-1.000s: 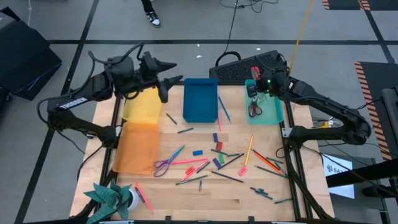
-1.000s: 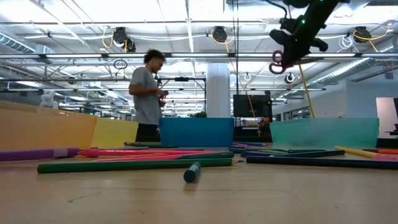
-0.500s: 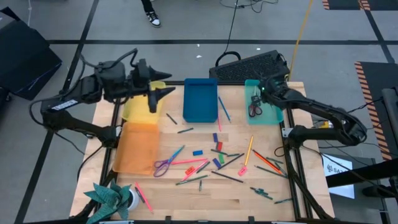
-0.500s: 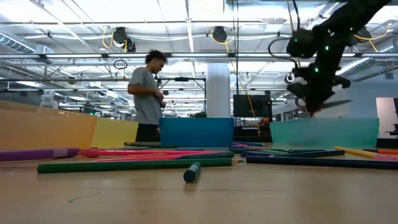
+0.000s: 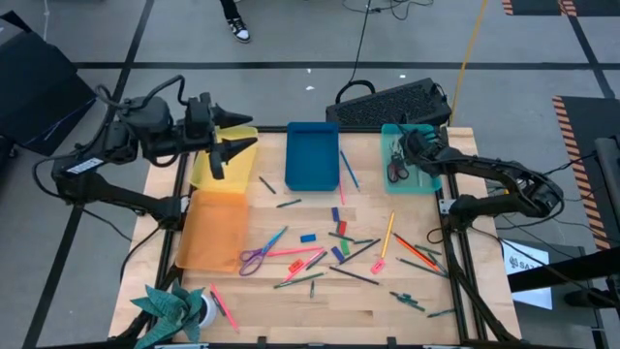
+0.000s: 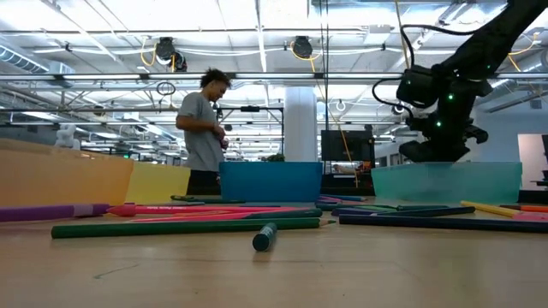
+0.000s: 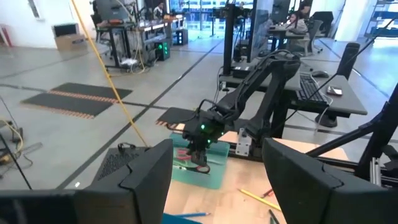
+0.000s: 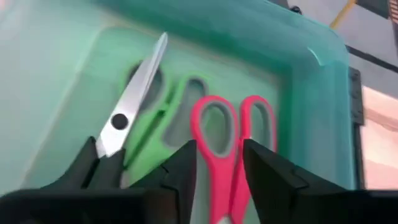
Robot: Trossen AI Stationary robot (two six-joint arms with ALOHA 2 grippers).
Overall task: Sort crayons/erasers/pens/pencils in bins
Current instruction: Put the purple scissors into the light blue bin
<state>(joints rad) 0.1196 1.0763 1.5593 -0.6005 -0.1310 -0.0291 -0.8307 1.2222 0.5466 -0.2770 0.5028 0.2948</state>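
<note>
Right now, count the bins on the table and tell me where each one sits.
4. The yellow bin is at the back left, with the orange bin directly in front of it. The blue bin is at back centre and the teal bin at back right. None seems hidden.

two dark fingers (image 7: 152,171) of the left tool sit wide apart up close. far off, the right tool (image 7: 199,163) dips into the teal bin (image 7: 205,174) on the worktop (image 7: 298,211). a yellow pencil (image 7: 258,199) lies nearby.

Red-handled scissors (image 8: 231,155) and green-handled scissors (image 8: 155,118) lie in the teal bin (image 8: 311,93) (translucent plastic).
</note>
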